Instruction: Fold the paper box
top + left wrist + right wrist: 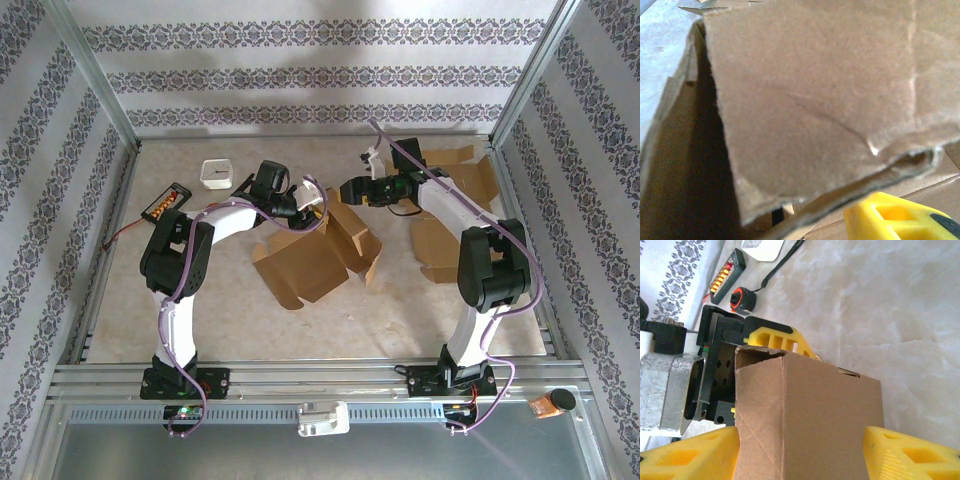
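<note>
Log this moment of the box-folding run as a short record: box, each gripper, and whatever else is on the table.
box: cardboard box, mid-table, partly formed, flaps open
left gripper: at the box's far edge, a flap lying over its yellow finger; grip unclear
right gripper: part open, the box beyond its fingertips; nothing held
spare stock: flat cardboard pieces by the right arm
other items: white tub, black device, far left

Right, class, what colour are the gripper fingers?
Bright yellow. The fingers show best in the right wrist view.
</note>
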